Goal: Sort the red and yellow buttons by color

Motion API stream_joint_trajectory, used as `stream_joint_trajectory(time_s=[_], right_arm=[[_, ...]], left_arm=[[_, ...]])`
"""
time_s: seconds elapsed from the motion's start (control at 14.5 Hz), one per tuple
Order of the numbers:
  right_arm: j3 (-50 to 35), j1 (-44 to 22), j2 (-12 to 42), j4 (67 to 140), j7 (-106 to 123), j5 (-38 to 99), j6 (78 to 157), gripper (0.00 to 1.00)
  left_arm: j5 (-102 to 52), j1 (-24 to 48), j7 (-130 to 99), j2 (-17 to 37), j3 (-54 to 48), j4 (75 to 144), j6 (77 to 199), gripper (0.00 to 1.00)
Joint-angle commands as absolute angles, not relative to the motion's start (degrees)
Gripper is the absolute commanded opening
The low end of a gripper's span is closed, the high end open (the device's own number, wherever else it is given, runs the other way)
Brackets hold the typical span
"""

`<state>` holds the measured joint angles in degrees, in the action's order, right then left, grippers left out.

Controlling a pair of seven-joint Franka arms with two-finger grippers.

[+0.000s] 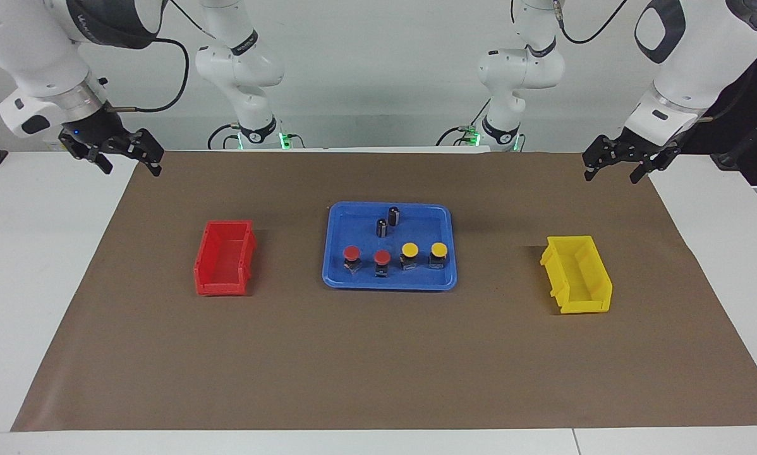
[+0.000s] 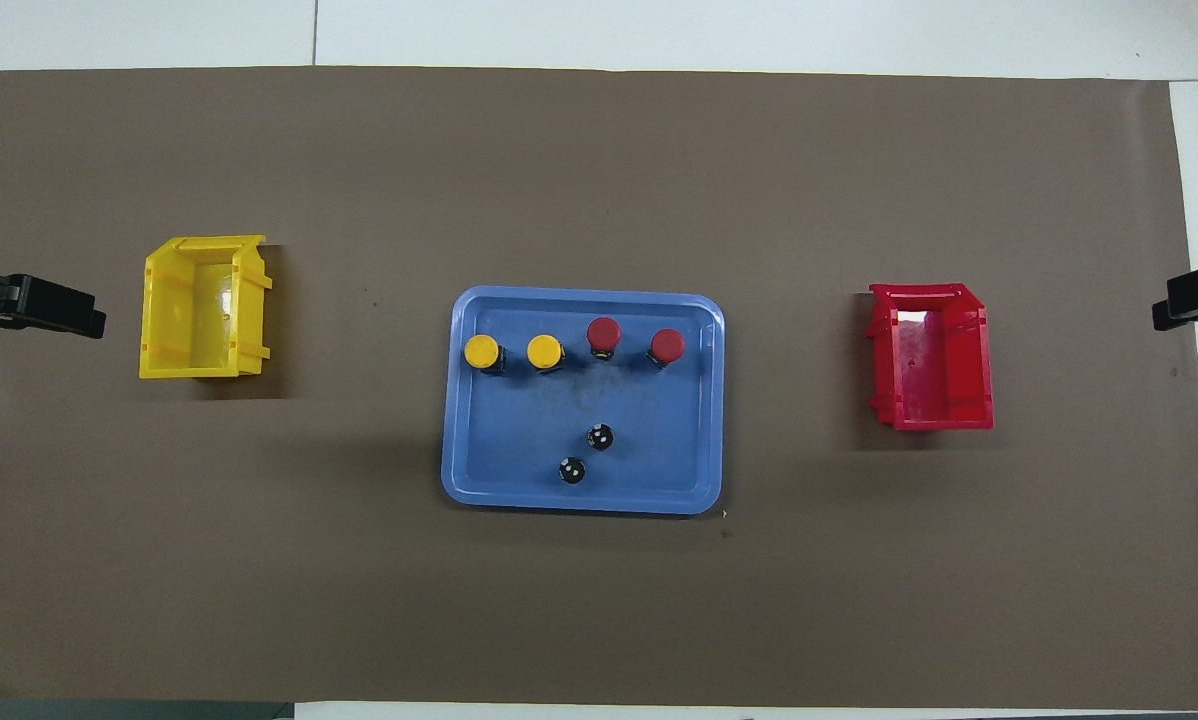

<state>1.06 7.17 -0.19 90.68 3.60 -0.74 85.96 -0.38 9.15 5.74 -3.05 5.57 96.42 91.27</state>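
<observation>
Two red buttons [image 1: 351, 254] [image 1: 382, 257] and two yellow buttons [image 1: 409, 250] [image 1: 439, 249] stand in a row in the blue tray [image 1: 388, 284], along its edge farther from the robots. In the overhead view the yellow pair [image 2: 482, 351] [image 2: 544, 351] is toward the left arm's end, the red pair [image 2: 604, 333] [image 2: 668, 344] toward the right arm's end. My left gripper [image 1: 612, 174] hangs open and empty above the mat's short edge at its own end. My right gripper [image 1: 132, 167] hangs open and empty above the mat's short edge at its end. Both arms wait.
Two dark upright cylinders [image 1: 393, 216] [image 1: 382, 227] stand in the tray, nearer to the robots than the buttons. An empty red bin [image 1: 222, 289] sits toward the right arm's end, an empty yellow bin [image 1: 584, 308] toward the left arm's end. A brown mat [image 1: 378, 366] covers the table.
</observation>
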Motion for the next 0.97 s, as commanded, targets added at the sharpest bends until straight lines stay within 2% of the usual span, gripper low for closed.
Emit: stream_joint_trajectory(time_s=[0.0,0.48,0.9], right_arm=[[0.6,7.5,-0.6,91.1,4.0,-1.2,86.8,1.00],[0.6,7.3,-0.8,91.5,4.3,-1.6,86.7,1.00],[-1.2,7.2,0.4,88.3,4.0,-1.6,86.3,1.00]], left_arm=[[0.9,8.7,6.0,-4.5,5.2,97.8,91.0,1.00],[0.9,8.7,6.0,-4.5,5.2,97.8,91.0,1.00],[0.9,8.7,6.0,-4.5,5.2,97.8,91.0,1.00]])
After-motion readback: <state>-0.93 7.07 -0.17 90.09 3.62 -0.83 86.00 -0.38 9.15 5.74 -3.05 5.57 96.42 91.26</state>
